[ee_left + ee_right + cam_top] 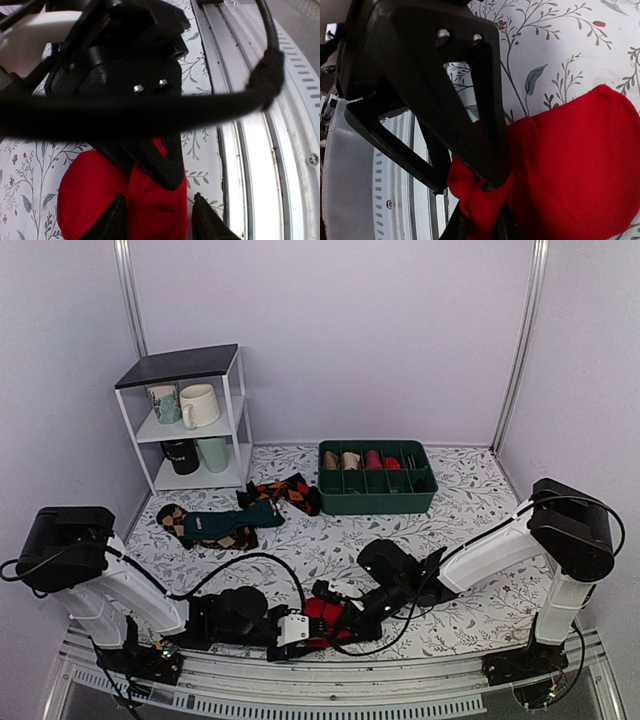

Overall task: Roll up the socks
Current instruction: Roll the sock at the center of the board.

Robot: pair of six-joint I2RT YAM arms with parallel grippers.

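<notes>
At the socks (320, 610), left pincer (157, 220) opposite right pincer (481, 225), both low

readable text: none that I can make out in any of my 3 views
dark mug (180, 455): low in the white shelf (180, 365) at 10 o'clock from me; faint pale marks on its side, too small to read
patterned mug (165, 402): 1 level higher; printed pattern, no letters I can tell
socks (320, 610): plain red knit, nothing printed that I see
</notes>
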